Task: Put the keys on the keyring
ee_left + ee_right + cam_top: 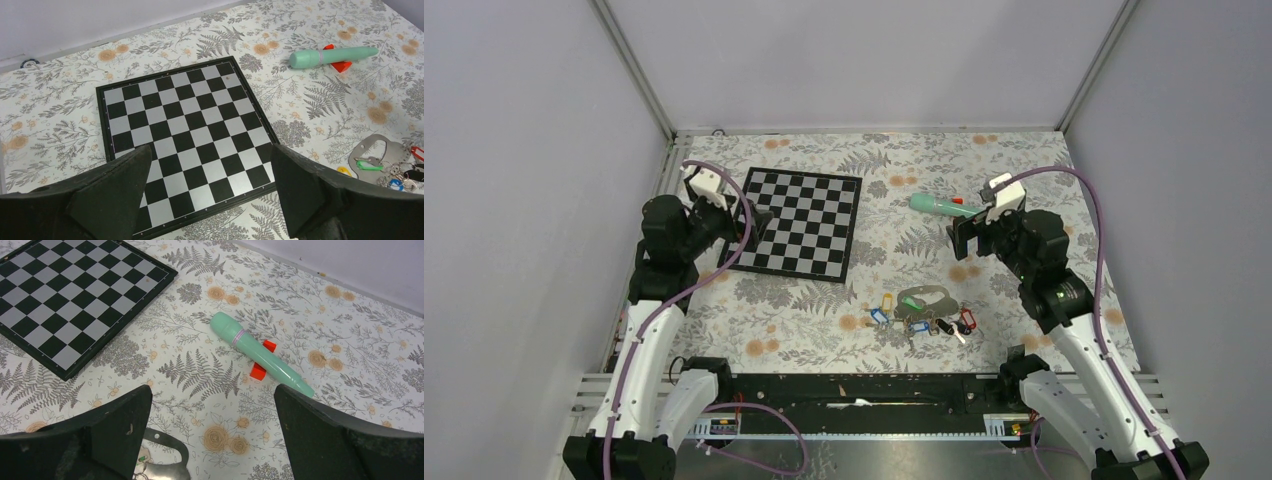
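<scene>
Floral table (1024,160): chessboard (804,222), teal tube (944,206), keys (919,326) clustered at keyring (359,152).

**A robot test cell in a lab**

Plain pale walls (854,60) close in 3 sides of a table, meeting at slim metal posts (636,75) in the corners. 2 white-and-black arms, a left arm (667,235) and a right arm (1034,245), are bolted side by side at a black rail (864,392) on the near edge. Purple cables (1100,270) loop along them. A floral cloth (804,310) covers the tabletop, and a checkerboard (804,222) lies flat on it. Bare sheet metal (874,455) shows below the rail.
</scene>
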Available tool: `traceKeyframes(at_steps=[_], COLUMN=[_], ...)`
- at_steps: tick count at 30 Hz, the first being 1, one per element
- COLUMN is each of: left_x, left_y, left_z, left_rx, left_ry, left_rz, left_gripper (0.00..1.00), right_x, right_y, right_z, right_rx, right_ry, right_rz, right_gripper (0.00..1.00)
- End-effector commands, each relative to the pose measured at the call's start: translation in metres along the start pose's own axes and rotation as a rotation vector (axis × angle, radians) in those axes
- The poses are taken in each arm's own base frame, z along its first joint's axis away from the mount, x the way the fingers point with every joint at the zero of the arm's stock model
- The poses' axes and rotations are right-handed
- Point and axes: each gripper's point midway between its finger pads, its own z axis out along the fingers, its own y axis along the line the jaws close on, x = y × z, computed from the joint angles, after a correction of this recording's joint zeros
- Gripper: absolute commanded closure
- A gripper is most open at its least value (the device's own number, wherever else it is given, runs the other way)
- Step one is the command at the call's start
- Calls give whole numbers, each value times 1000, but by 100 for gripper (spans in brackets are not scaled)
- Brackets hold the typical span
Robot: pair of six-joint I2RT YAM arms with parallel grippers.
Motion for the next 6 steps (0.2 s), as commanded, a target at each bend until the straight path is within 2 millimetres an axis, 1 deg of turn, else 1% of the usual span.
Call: traceKeyframes(at_steps=[1,6], left_x=[-13,-11], left_y=[-5,-5], left_z=[-4,-4], left_rx=[29,34], left_ry=[-45,-41], left_rz=[35,32], left_gripper=[1,1], right_x=[-12,-12], right_y=[-6,-6], right_z=[-2,-2], right_rx=[20,25], right_ry=[-54,-53], right_rz=[-14,-11], right_gripper=[1,0])
